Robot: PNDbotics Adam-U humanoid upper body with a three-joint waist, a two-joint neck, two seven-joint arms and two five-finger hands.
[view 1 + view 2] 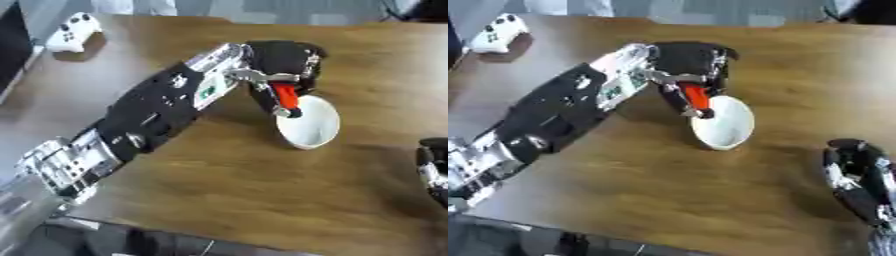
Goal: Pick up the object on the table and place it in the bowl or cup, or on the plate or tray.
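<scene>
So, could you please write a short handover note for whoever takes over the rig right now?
Left hand: fingers curled round a red object, held at the far left rim of the white bowl.
Right hand: idle at the lower right edge, holding nothing; whether its fingers are open cannot be told.
Bowl: on the wooden table, tipped so its opening faces the camera.
Done: the red object is picked up and brought to the bowl.
Left: let go of it into the bowl, then draw the left hand back.
Also there: a white game controller at the far left, untouched.
</scene>
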